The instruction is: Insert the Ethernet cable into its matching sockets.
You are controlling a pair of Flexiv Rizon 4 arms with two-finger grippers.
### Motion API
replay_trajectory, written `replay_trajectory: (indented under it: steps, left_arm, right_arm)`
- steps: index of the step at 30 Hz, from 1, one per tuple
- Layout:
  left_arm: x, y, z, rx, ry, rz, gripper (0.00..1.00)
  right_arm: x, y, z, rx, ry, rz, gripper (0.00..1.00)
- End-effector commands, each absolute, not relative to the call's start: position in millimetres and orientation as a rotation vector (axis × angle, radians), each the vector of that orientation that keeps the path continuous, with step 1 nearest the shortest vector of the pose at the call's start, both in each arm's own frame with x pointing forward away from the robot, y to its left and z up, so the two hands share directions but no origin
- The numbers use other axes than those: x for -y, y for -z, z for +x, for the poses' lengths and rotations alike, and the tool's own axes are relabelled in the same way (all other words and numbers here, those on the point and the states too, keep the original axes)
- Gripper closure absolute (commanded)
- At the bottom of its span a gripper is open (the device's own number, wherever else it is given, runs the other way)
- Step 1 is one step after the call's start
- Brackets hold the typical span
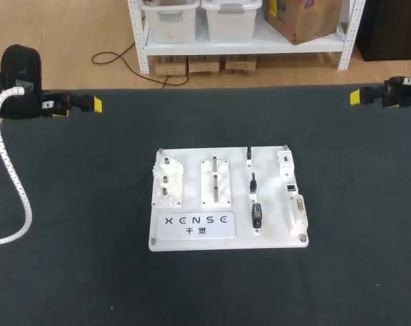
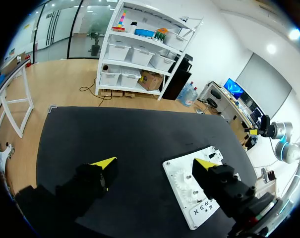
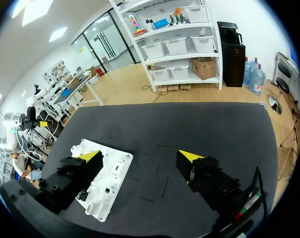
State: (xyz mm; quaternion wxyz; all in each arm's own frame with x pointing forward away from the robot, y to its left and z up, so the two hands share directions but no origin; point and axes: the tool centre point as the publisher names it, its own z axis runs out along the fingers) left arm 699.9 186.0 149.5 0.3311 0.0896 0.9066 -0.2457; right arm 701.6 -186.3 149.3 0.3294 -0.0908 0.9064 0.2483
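Board [image 3: 115,173] partly behind right fingers [image 3: 75,176]

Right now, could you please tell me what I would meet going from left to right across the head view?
left fingers → gear block → slotted fixture → black connectors → socket blocks → right fingers; the middle four sit on the white board.

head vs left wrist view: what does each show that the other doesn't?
Head only: the whole white board, including its socket column on the right arm's side and the black connectors beside it. Left wrist only: the left gripper close up, fingers wide apart with nothing between them; one finger hides the board's socket side. Both: the board's gear block, the black table mat, the right gripper at the table's far edge.
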Motion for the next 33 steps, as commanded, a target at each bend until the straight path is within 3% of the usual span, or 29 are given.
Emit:
replay_trajectory:
  steps: [1, 13, 22, 33]
  left_arm:
    - [-185, -151, 700, -2.378, 0.633, 0.230, 0.00]
    - [-185, -151, 700, -2.378, 0.633, 0.230, 0.00]
    - [-142, -162, 715, -2.037, 0.691, 0.857, 0.00]
    - [-77, -151, 692, -1.608, 0.792, 1.421, 0.00]
  right_arm:
    - [186, -150, 701, -2.372, -0.648, -0.237, 0.00]
    - [186, -150, 701, -2.372, -0.648, -0.237, 0.00]
    - [186, -150, 701, -2.372, -0.648, -0.237, 0.00]
    - [186, -150, 701, -2.372, -0.648, -0.237, 0.00]
